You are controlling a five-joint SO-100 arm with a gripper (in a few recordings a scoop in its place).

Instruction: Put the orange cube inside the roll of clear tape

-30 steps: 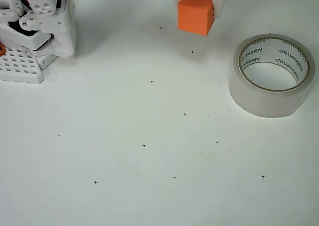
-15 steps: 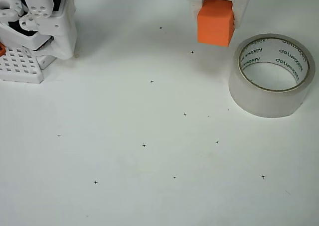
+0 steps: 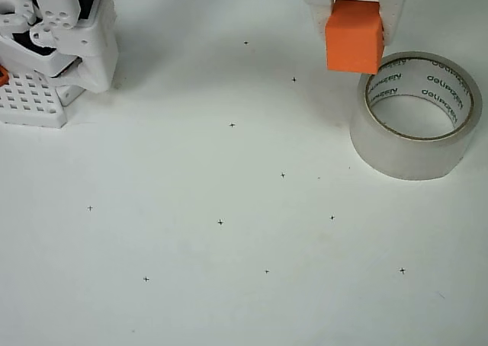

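In the overhead view, the orange cube (image 3: 354, 36) was held off the counter (image 3: 229, 232) near the top edge, right of centre, clamped between the white jaws of the gripper (image 3: 355, 18). Its lower right corner overlapped the upper left rim of the roll of clear tape (image 3: 416, 115), which stood with its hole empty. The grasp and lift appeared done; centring over the hole and release remained.

A robotics lab bench: white tabletop (image 3: 229, 300) with small calibration crosses (image 3: 220, 222).
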